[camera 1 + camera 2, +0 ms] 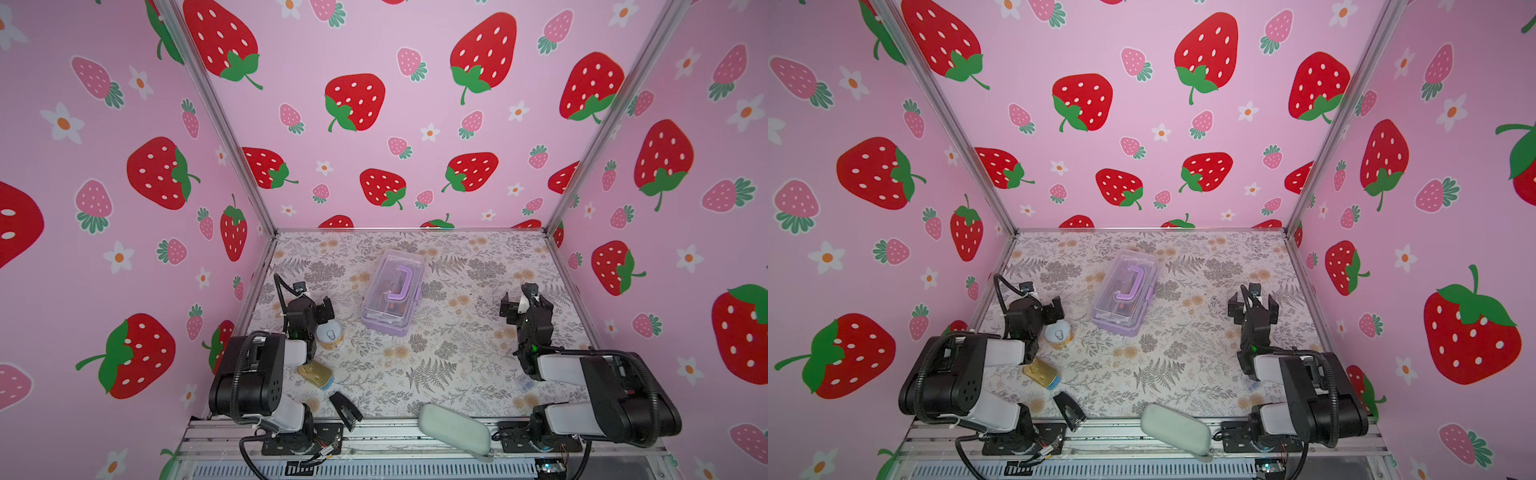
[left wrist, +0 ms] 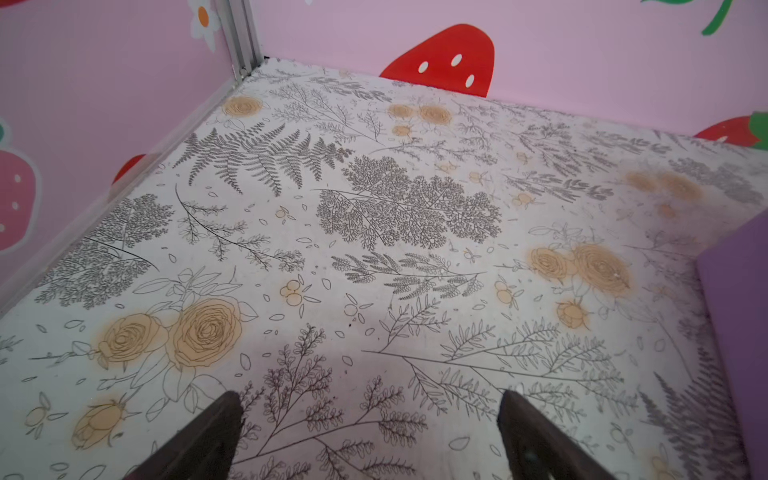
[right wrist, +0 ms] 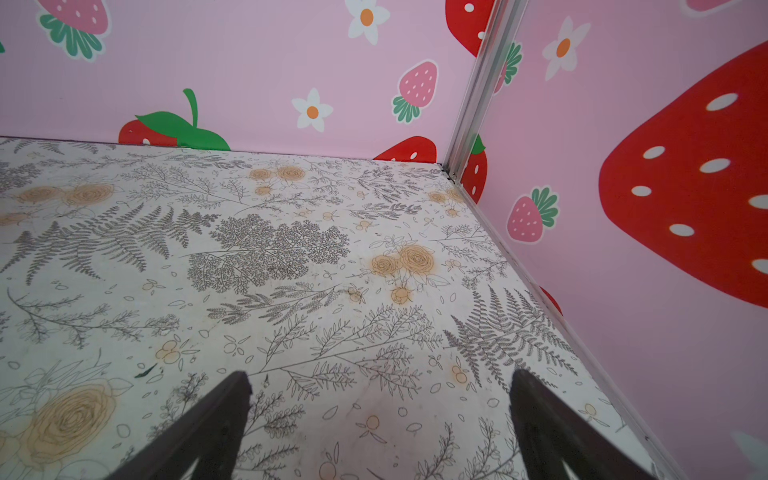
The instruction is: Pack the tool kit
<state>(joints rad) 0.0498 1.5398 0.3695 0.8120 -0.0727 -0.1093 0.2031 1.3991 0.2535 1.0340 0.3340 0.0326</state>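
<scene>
On the table (image 1: 457, 365) — tool kit (image 1: 392, 291) (closed), untouched.

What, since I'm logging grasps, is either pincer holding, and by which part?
Nothing: the left pincer and right pincer are both open and empty; the kit sits untouched.

Tool kit (image 1: 392, 289), lilac base, clear lid closed, lilac handle (image 1: 399, 282) flat on top, mid-table, angled diagonally.
</scene>
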